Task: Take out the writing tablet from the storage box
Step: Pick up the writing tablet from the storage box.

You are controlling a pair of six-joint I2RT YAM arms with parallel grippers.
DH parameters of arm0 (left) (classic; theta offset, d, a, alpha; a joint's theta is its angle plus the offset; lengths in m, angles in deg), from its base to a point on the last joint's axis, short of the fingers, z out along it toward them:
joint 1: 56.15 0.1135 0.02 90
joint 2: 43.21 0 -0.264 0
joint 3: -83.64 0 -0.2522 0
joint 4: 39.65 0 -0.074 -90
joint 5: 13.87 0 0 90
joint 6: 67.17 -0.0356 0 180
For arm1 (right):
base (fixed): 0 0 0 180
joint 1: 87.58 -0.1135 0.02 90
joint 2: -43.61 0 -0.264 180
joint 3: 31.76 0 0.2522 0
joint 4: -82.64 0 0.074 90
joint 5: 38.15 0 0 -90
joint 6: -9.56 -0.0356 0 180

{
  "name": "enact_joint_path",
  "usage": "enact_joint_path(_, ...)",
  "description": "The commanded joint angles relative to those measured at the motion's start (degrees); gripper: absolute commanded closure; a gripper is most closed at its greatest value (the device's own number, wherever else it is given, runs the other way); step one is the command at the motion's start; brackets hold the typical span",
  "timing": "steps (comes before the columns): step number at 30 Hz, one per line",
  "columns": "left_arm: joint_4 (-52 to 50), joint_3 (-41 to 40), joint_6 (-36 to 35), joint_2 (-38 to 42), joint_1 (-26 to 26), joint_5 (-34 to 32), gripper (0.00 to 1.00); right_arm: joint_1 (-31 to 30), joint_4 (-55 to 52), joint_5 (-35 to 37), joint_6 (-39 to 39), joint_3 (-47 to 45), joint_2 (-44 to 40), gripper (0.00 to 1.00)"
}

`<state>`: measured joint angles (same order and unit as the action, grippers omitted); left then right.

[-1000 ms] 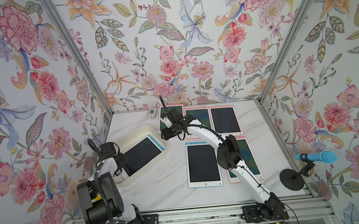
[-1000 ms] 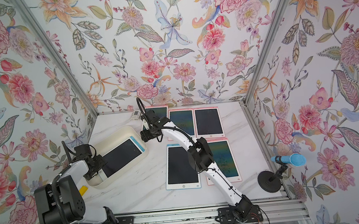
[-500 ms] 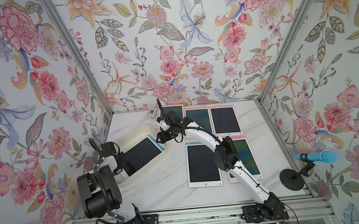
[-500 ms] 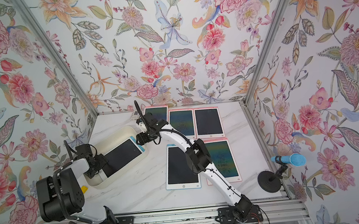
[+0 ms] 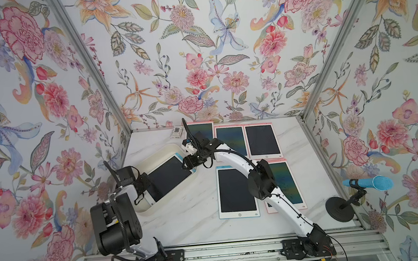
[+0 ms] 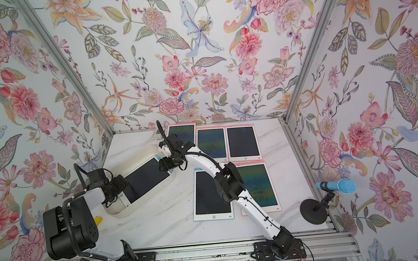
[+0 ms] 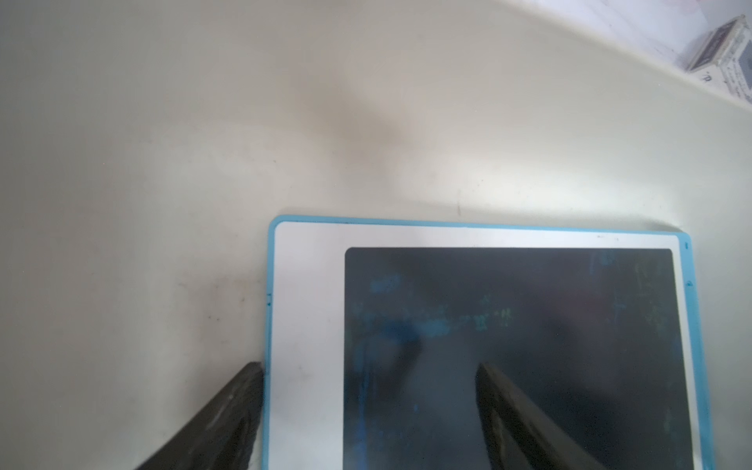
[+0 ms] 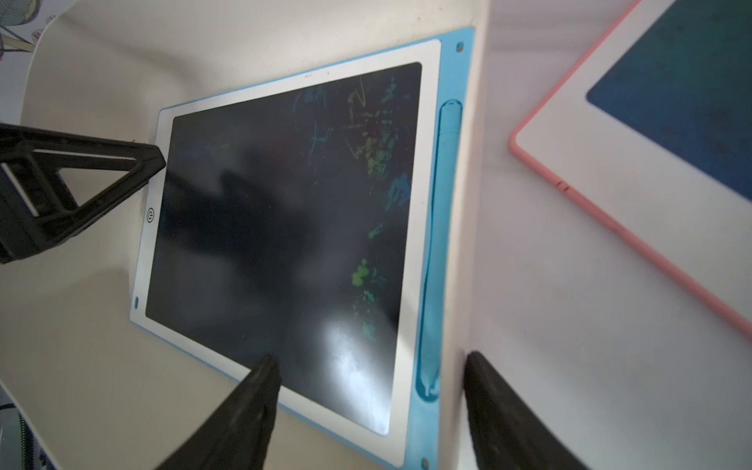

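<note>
Probably a robot lab booth: floral-papered walls (image 5: 196,60), aluminium rail (image 5: 226,257), marble tabletop (image 5: 192,223), microphone (image 5: 367,184).

We swing our right gripper (image 5: 187,163) off the rear tablets (image 5: 232,140) down to the storage box's (image 5: 153,151) end wall, and our left gripper (image 7: 370,366) edges further over the writing tablet (image 5: 168,176).

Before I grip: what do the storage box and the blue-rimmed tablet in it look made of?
Storage box: probably moulded plastic, cream, smooth satin finish; seamless rounded walls, faint scuffs. Writing tablet: likely plastic too, light-blue rim, matte white bezel; the dark screen is glossy, showing a bright glare patch.
</note>
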<state>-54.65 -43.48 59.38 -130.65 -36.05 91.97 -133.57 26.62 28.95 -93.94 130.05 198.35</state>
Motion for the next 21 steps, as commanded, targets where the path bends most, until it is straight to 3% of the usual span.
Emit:
enact_joint_path(1, 3.4, -2.0, 1.9, 2.8, -2.6, 15.2, 0.2, -1.5, 0.5, -3.5, 0.2, 1.2, 0.1, 0.29)
enact_joint_path(7, 7.4, -3.2, 1.9, 6.6, -4.2, 20.4, 0.21, -1.6, 0.4, -4.3, 0.3, 1.1, -0.2, 0.3)
enact_joint_path(21, 15.9, -8.1, 4.6, 8.8, -2.4, 24.0, 0.23, -1.5, 0.8, -5.8, 0.4, -0.1, -1.4, 0.33)
